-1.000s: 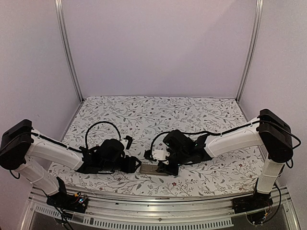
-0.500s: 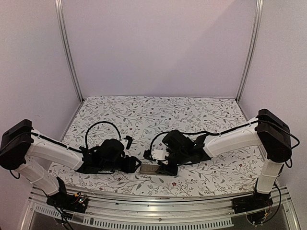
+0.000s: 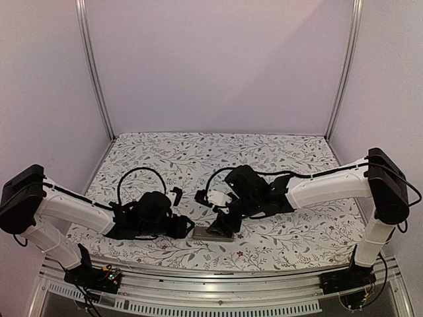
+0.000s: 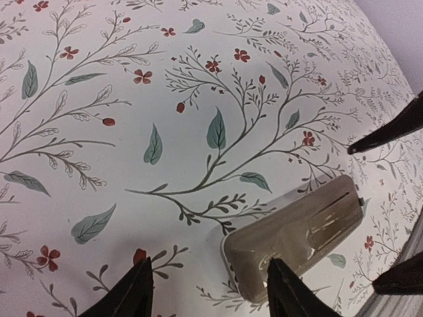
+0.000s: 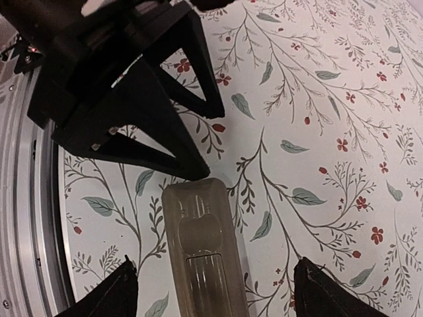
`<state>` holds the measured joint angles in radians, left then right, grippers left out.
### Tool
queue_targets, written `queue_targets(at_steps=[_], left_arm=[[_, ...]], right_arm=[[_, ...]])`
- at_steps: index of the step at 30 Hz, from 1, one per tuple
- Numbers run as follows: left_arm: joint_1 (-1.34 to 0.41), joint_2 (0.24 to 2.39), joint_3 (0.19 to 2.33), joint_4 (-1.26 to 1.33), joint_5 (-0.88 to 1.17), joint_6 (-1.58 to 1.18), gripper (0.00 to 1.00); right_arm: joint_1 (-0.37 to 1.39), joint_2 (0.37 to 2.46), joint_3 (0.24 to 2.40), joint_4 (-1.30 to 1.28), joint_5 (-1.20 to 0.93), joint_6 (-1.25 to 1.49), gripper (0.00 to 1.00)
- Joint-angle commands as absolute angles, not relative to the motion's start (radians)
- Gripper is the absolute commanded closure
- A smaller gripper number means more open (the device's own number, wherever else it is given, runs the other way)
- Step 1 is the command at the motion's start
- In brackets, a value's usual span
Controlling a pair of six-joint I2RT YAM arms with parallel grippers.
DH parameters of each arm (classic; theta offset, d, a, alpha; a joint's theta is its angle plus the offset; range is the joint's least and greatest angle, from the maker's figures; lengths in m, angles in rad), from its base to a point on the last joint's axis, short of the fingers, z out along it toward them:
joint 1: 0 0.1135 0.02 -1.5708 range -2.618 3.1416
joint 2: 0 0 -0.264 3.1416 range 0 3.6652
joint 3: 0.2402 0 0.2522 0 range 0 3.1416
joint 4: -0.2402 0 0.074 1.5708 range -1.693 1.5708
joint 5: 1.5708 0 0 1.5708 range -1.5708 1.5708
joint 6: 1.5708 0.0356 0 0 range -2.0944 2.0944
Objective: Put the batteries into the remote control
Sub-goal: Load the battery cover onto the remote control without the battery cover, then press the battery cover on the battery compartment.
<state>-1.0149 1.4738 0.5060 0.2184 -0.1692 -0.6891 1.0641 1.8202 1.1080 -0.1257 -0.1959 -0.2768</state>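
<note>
The remote control (image 3: pixel 213 234) lies face down on the flowered cloth near the table's front edge, grey-tan underside up. It also shows in the left wrist view (image 4: pixel 297 234) and the right wrist view (image 5: pixel 201 254). My right gripper (image 5: pixel 215 284) is wide open above it, one finger on each side of the body and neither touching. My left gripper (image 4: pixel 208 277) is open. One of its fingertips (image 5: pixel 201 173) rests against the remote's end, and the other stands off over bare cloth. The batteries do not show in any view.
The aluminium rail (image 5: pixel 26 198) along the table's near edge runs close beside the remote. Both arms meet low over the front middle of the table (image 3: pixel 211 158). The right gripper's dark fingertips (image 4: pixel 383 135) show at the right edge of the left wrist view.
My right gripper has opened from nearly shut on the remote to wide apart, and its wrist has risen and shifted a little left. The remote and the left arm have stayed put.
</note>
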Motion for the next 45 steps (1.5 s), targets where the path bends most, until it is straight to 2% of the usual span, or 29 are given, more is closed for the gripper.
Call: queue_targets(at_steps=[1,3,6,10,16,39,45], left_arm=[[-1.032,1.454,0.503,0.189,-0.188,-0.696,0.41],[-1.031,1.439,0.492,0.182,-0.189,-0.700,0.42],[-1.035,1.435,0.489,0.157,-0.186,-0.696,0.45],[-1.061,1.445,0.497,0.129,-0.201,-0.667,0.46],[-1.066,1.443,0.477,0.152,-0.186,-0.659,0.47],[-1.066,1.505,0.485,0.198,-0.142,-0.631,0.47],[-1.066,1.501,0.481,0.199,-0.144,-0.632,0.47]], right_arm=[[0.982,1.685,1.127,-0.126,-0.247,-0.096,0.22],[0.936,1.629,1.107,-0.147,-0.227,0.090,0.26],[0.908,1.597,1.105,-0.262,-0.170,0.309,0.39],[0.912,1.594,1.058,-0.329,-0.234,0.572,0.58],[0.956,1.614,1.053,-0.413,-0.233,0.733,0.71],[0.992,1.809,1.131,-0.422,-0.272,0.758,0.85],[0.992,1.828,1.143,-0.420,-0.270,0.753,0.92]])
